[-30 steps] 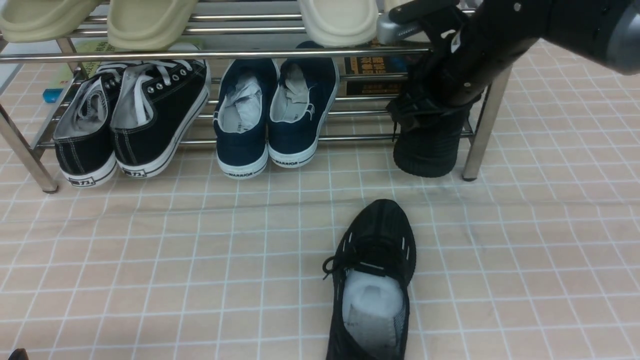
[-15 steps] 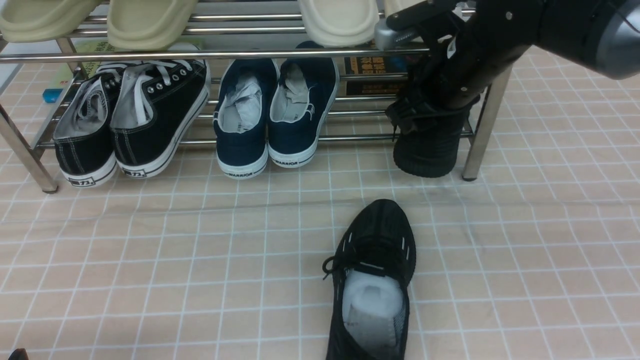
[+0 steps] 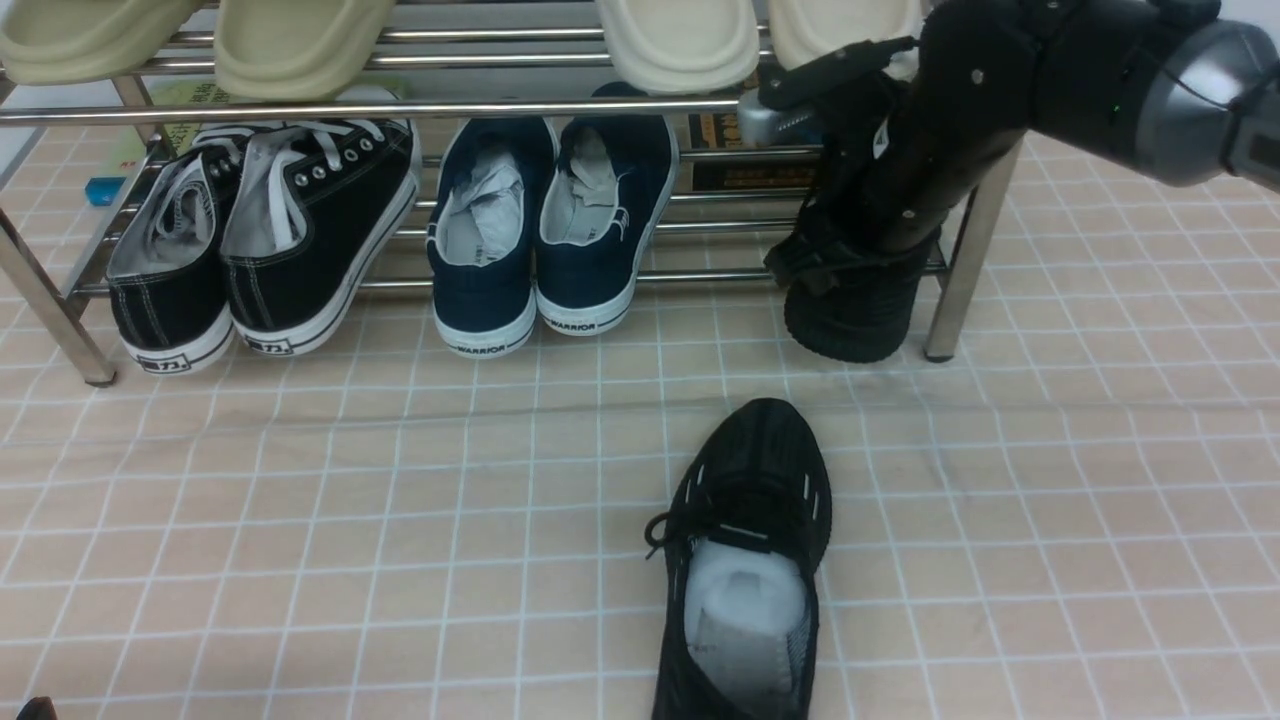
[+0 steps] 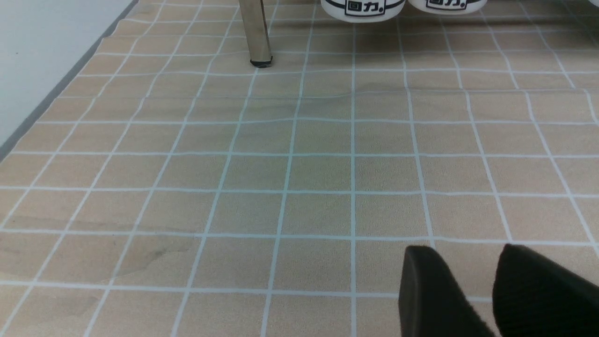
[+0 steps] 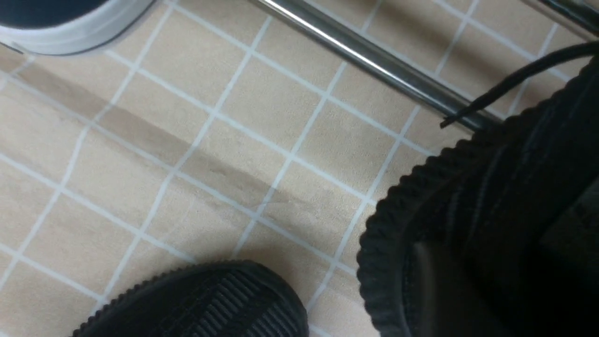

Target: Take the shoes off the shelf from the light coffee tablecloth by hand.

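One black knit shoe lies on the light coffee tablecloth in the front middle, white stuffing showing. Its toe shows in the right wrist view. The other shoe rests at the right end of the chrome shelf, heel hanging over the lower front bar. My right hand reaches down into it, fingers shut on its heel collar. My left gripper hovers low over bare cloth, open and empty.
Black canvas sneakers with white soles and navy white-soled shoes sit on the lower tier. Cream slippers lie on the upper tier. The right shelf leg stands beside the gripped shoe. The cloth's left edge meets grey floor.
My right hand has dropped lower into the shoe on the shelf and closed its fingers. That shoe's heel has shifted slightly down and forward. The shoe on the cloth has not moved.
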Robot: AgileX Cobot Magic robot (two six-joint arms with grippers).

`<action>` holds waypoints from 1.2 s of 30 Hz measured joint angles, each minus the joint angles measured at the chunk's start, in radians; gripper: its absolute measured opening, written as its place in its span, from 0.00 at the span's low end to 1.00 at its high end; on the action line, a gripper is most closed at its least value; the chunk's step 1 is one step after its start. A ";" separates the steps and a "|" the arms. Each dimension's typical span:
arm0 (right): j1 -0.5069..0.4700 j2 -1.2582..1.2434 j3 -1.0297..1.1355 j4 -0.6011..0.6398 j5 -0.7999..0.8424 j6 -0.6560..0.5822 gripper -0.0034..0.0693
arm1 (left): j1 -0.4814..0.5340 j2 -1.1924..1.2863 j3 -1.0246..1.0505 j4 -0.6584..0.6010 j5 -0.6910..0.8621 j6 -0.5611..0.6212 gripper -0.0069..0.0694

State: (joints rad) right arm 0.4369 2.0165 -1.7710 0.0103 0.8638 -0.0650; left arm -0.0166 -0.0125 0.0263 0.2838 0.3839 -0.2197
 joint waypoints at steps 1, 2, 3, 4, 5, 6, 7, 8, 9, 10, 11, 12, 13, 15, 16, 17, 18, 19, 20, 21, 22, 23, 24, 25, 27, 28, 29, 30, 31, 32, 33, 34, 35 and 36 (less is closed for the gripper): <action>0.000 0.000 -0.005 0.004 0.019 0.000 0.13 | 0.000 0.000 0.000 0.000 0.000 0.000 0.41; 0.000 0.000 -0.008 0.010 0.029 0.000 0.09 | 0.000 0.000 0.000 0.000 0.000 0.000 0.41; 0.000 -0.001 -0.015 0.017 0.052 0.000 0.08 | 0.000 0.000 0.000 0.000 0.000 0.000 0.41; 0.000 -0.003 -0.021 0.026 0.076 0.000 0.08 | 0.000 0.000 0.000 0.000 0.000 0.000 0.41; 0.000 -0.009 -0.025 0.034 0.101 -0.004 0.08 | 0.000 0.000 0.000 0.000 0.000 0.000 0.41; 0.000 -0.014 -0.031 0.041 0.131 -0.010 0.08 | 0.000 0.000 0.000 0.000 0.000 0.000 0.41; 0.000 -0.018 -0.034 0.047 0.151 -0.013 0.08 | 0.000 0.000 0.000 0.000 0.000 0.000 0.41; -0.001 -0.030 -0.039 0.063 0.189 -0.031 0.08 | 0.000 0.000 0.000 0.000 0.000 0.000 0.41; -0.001 -0.038 -0.041 0.070 0.215 -0.038 0.08 | 0.000 0.000 0.000 0.000 0.000 0.000 0.41; -0.001 -0.052 -0.042 0.093 0.257 -0.055 0.08 | 0.000 0.000 0.000 0.000 0.000 0.000 0.41; -0.001 -0.065 -0.044 0.111 0.294 -0.066 0.08 | 0.000 0.000 0.000 0.000 0.000 0.000 0.41; -0.001 -0.078 -0.044 0.137 0.328 -0.081 0.08 | 0.000 0.000 0.000 0.000 0.000 0.000 0.41; -0.001 -0.091 -0.044 0.156 0.346 -0.090 0.08 | 0.000 0.000 0.000 0.000 0.000 0.000 0.41; -0.001 -0.109 -0.044 0.195 0.366 -0.113 0.08 | 0.000 0.000 0.000 0.000 0.000 0.000 0.41; -0.001 -0.119 -0.045 0.216 0.370 -0.127 0.08 | 0.000 0.000 0.000 0.000 0.000 0.000 0.41; -0.001 -0.131 -0.045 0.236 0.374 -0.140 0.08 | 0.000 0.000 0.000 0.000 0.000 0.000 0.41; -0.001 -0.142 -0.045 0.244 0.378 -0.143 0.08 | 0.000 0.000 0.000 0.000 0.000 0.000 0.41; -0.001 -0.144 -0.045 0.247 0.378 -0.144 0.08 | 0.000 0.000 0.000 0.000 0.000 0.000 0.41; -0.001 -0.156 -0.046 0.251 0.381 -0.144 0.08 | 0.000 0.000 0.000 0.000 0.000 0.000 0.41; -0.001 -0.162 -0.046 0.255 0.381 -0.144 0.08 | 0.000 0.000 0.000 0.000 0.000 0.000 0.41; -0.001 -0.173 -0.046 0.258 0.383 -0.142 0.08 | 0.000 0.000 0.000 0.000 0.000 0.000 0.41; -0.001 -0.184 -0.046 0.262 0.384 -0.136 0.08 | 0.000 0.000 0.000 0.000 0.000 0.000 0.41; -0.001 -0.186 -0.046 0.263 0.384 -0.133 0.08 | 0.000 0.000 0.000 0.000 0.000 0.000 0.41; -0.001 -0.203 -0.046 0.268 0.385 -0.120 0.08 | 0.000 0.000 0.000 0.000 0.000 0.000 0.41; -0.001 -0.217 -0.046 0.273 0.387 -0.109 0.08 | 0.000 0.000 0.000 0.000 0.000 0.000 0.41; -0.001 -0.237 -0.039 0.280 0.387 -0.104 0.08 | 0.000 0.000 0.000 0.000 0.000 0.000 0.41; -0.001 -0.258 -0.026 0.291 0.386 -0.104 0.08 | 0.000 0.000 0.000 0.000 0.000 0.000 0.41; -0.001 -0.269 -0.015 0.297 0.386 -0.104 0.08 | 0.000 0.000 0.000 0.000 0.000 0.000 0.41; -0.001 -0.294 0.014 0.307 0.385 -0.104 0.08 | 0.000 0.000 0.000 0.000 0.000 0.000 0.41; -0.001 -0.312 0.037 0.317 0.385 -0.104 0.08 | 0.000 0.000 0.000 0.000 0.000 0.000 0.41; -0.001 -0.342 0.084 0.326 0.385 -0.107 0.08 | 0.000 0.000 0.000 0.000 0.000 0.000 0.41; -0.001 -0.355 0.105 0.333 0.385 -0.113 0.08 | 0.000 0.000 0.000 0.000 0.000 0.000 0.41; -0.001 -0.382 0.149 0.341 0.385 -0.122 0.08 | 0.000 0.000 0.000 0.000 0.000 0.000 0.41; -0.001 -0.386 0.156 0.344 0.385 -0.124 0.08 | 0.000 0.000 0.000 0.000 0.000 0.000 0.41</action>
State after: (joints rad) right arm 0.4358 1.6302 -1.6153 0.3540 1.2489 -0.1890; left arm -0.0166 -0.0125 0.0263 0.2838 0.3839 -0.2197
